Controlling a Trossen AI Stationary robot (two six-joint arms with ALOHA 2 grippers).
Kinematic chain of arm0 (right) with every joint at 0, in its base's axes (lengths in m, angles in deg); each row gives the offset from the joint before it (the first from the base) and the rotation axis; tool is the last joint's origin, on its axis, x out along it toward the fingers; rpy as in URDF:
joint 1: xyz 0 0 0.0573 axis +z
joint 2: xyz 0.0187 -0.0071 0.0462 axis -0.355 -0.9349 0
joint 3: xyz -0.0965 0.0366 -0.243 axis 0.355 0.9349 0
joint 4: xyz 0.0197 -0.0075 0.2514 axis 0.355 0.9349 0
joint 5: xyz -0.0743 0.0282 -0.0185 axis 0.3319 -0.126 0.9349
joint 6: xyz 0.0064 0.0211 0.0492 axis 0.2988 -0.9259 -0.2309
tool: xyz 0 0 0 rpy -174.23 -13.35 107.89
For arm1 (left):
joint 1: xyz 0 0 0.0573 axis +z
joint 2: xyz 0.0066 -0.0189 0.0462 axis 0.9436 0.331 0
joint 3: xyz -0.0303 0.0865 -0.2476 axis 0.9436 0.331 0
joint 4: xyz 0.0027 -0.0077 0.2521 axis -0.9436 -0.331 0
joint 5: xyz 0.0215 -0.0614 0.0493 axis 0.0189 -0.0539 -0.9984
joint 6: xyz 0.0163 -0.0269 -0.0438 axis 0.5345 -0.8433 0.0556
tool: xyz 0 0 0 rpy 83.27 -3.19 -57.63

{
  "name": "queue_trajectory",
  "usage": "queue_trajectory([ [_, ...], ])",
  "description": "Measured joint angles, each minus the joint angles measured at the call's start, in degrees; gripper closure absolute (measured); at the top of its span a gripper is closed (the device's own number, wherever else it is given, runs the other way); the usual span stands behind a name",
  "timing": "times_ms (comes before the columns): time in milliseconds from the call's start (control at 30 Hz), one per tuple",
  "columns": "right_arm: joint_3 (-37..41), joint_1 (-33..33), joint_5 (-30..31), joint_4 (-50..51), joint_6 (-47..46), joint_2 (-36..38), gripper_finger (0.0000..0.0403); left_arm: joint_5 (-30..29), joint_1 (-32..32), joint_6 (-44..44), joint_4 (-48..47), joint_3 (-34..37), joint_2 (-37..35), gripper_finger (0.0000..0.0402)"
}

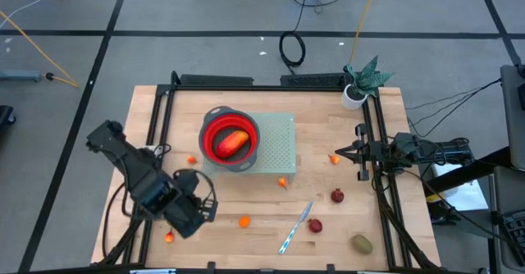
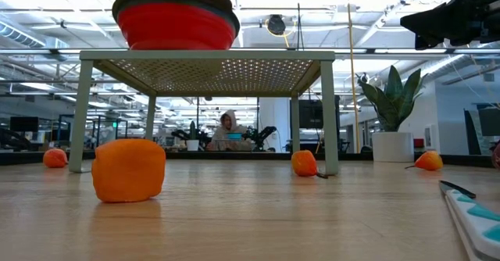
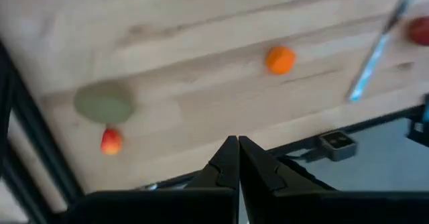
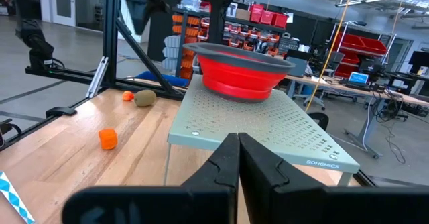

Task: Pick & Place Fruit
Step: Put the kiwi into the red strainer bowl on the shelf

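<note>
Over the counter's front-left corner hangs the left end effector, fingers together and empty, right end effector also together at the right edge, one fruit in the bowl, others scattered on the wood.

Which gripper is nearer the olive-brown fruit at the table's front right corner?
Right, though neither is close. The right gripper sits by the right edge, straight up the table from the olive-brown fruit. The left gripper hovers front-left, across the table beyond the knife.
</note>
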Motion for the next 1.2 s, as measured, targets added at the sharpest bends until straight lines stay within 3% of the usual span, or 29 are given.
queue_trajectory([
  [333,0.0,0.01,0.0,-0.01,0.0,0.01,0.0403,6.32,-4.02,-9.49,-3.38,0.02,4.35,0.0399],
  [633,0.0,0.01,0.0,-0.02,0.0,0.02,0.0403,6.98,-6.2,-9.55,-3.26,3.84,4.62,0.04],
  [800,0.0,0.01,0.0,0.0,0.0,0.02,0.0403,9.32,-7.23,-3.89,-3.26,6.49,4.61,0.0398],
  [1200,0.0,0.01,0.0,0.0,0.0,0.0,0.0403,10.12,-10.41,20.71,-3.3,12.79,4.6,0.0397],
])
